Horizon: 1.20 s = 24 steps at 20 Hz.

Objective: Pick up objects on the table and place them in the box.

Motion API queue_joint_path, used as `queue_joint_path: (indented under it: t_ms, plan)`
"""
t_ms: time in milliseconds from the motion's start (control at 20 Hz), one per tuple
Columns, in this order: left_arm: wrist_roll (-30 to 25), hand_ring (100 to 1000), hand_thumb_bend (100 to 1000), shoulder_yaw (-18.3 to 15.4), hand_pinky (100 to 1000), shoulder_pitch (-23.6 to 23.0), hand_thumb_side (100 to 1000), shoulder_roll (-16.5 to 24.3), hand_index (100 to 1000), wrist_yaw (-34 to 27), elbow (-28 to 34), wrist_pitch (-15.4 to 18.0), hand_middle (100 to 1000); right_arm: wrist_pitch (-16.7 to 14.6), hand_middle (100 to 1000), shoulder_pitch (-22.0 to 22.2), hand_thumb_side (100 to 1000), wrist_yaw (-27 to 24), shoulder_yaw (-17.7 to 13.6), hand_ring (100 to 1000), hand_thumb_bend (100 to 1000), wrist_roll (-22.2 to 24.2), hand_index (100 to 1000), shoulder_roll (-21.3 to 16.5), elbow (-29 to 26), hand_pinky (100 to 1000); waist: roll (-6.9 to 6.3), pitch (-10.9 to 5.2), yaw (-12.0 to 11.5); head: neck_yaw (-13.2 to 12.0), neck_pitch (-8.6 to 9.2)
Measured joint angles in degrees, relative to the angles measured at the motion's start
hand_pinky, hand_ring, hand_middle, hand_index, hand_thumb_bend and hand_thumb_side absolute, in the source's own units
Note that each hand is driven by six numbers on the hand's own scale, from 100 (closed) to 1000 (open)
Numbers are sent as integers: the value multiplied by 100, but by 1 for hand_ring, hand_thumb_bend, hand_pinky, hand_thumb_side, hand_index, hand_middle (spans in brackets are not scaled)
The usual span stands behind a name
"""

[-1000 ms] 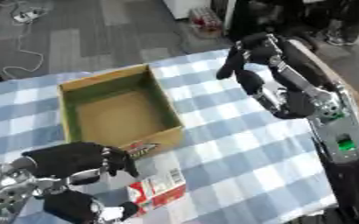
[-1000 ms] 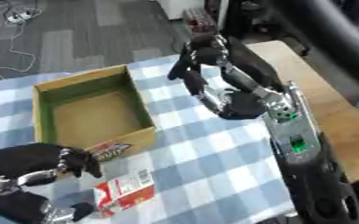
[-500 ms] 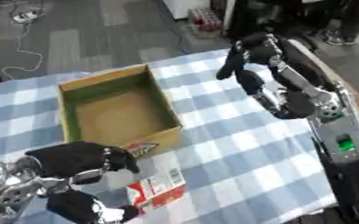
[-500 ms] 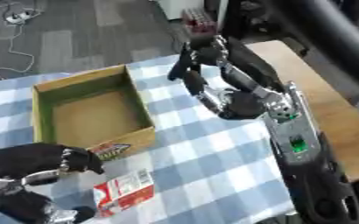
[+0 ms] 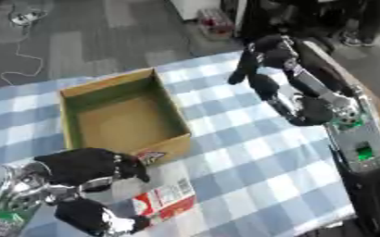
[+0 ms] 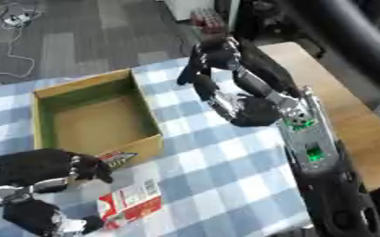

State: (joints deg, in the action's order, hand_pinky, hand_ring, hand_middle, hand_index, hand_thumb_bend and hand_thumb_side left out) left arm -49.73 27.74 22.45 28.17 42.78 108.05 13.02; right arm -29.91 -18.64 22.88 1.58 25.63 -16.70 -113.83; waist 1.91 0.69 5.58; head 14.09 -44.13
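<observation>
The red-and-white carton lies on the checked surface just near of the empty box, the left hand curling over it to grasp, lift and drop it in, while the right hand hangs idle, fingers relaxed

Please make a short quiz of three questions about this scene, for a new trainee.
1. True or false: the cardboard box has nothing inside it.
2. Which robot hand is at the red and white carton? A) left robot hand B) right robot hand
3. Fill in: the carton lies on the checked tablecloth, just ____ the box's near wall.

Key
1. True.
2. A. The right one is raised over the far right part of the table, fingers relaxed.
3. Outside.
</observation>
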Motion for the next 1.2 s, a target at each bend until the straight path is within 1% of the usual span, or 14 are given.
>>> queue_joint_path:
  t_ms: [350,700,1000,1150,1200]
  plan:
    - [64,763,286,191,673,168,1000,3,885,247,-190,67,860,-10,477,-54,1000,-24,17,347,100,48,634,2,0,382,-38,0,69,0,-1]
    - [89,770,292,264,685,300,1000,2,886,611,-568,98,865,-22,477,-96,1000,-71,48,347,100,100,633,24,0,382,-64,0,135,0,-16]
    - [133,770,308,340,684,387,1000,-10,886,704,-816,143,865,-33,477,-136,1000,-113,55,347,100,140,632,51,0,382,-79,3,179,0,-18]
    - [153,776,389,346,692,438,1000,-11,890,697,-834,163,871,-39,476,-153,1000,-122,69,348,100,170,630,54,0,383,-88,4,208,0,-18]
    - [165,775,396,362,692,461,1000,-12,891,696,-834,175,871,-40,476,-153,1000,-126,78,348,100,173,630,55,0,383,-92,4,210,0,-18]
